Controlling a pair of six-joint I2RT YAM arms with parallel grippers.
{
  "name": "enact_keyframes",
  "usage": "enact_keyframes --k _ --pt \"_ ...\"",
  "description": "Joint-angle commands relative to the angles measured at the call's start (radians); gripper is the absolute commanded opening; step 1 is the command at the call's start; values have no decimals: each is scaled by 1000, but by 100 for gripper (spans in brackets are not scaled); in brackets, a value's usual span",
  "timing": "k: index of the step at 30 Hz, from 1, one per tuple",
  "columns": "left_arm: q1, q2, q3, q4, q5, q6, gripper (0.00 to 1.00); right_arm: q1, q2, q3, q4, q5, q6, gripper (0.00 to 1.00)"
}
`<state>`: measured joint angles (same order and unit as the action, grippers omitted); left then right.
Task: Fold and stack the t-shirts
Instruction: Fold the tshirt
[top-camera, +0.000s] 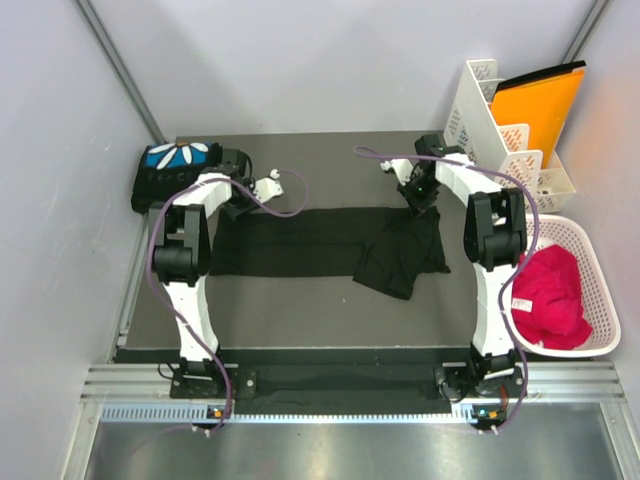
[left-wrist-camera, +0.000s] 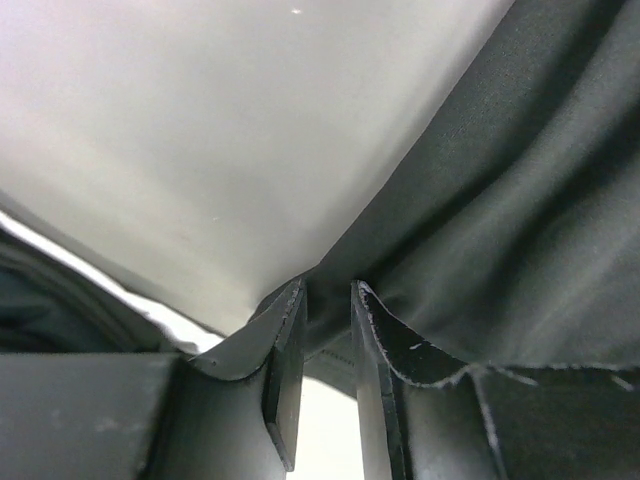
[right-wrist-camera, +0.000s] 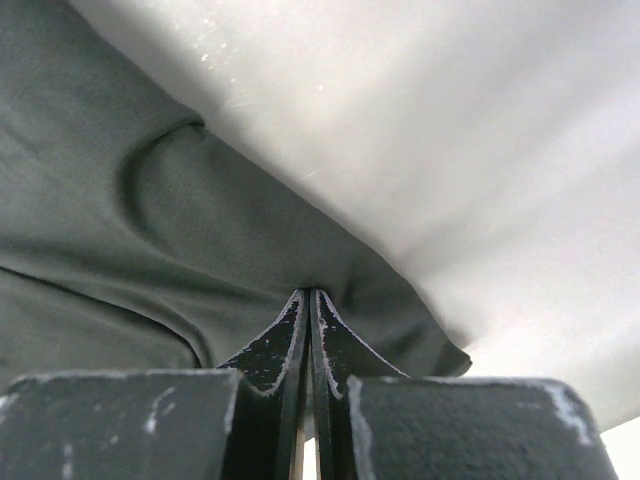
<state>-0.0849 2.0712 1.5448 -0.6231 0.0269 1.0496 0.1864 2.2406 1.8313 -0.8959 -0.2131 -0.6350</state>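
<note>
Centre of desk (top-camera: 300, 320): a spread black t-shirt (top-camera: 300, 240) lies across it from the left arm (top-camera: 185, 260) to the right arm (top-camera: 492, 240). The left hand (left-wrist-camera: 325, 300) is part open at its cloth and the right hand (right-wrist-camera: 308, 293) is clamped on it, so each arm bars its own side.

Open lanes: the bare strip near the bases, and the far strip behind the cloth, which is crossed by purple cables (top-camera: 375, 153).

Far-left corner: blocked by a folded t-shirt (top-camera: 178, 168), just beside the left wrist.

Far right: white file rack (top-camera: 478, 110) with an orange folder (top-camera: 540, 105).

Right flank: white basket (top-camera: 592, 242) holding red cloth (top-camera: 550, 295), close beside the right arm.

Walls (top-camera: 50, 200) close three sides.
</note>
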Motion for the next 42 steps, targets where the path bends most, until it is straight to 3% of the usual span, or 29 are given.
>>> enact_keyframes --k 1,16,26,35,42 --pt "-3 26 24 46 -66 3 29 -19 42 40 67 75 4 0" --pt "-3 36 -8 180 -200 -48 28 -21 10 -44 198 244 -15 0" --pt "-4 41 -8 236 -252 -75 28 -19 -51 -64 196 167 -32 1" --pt "-12 -132 -107 342 -232 -102 28 -4 -240 -53 169 75 -8 4" --pt "-21 -253 -164 313 -199 -126 29 47 -384 -185 144 28 -15 10"
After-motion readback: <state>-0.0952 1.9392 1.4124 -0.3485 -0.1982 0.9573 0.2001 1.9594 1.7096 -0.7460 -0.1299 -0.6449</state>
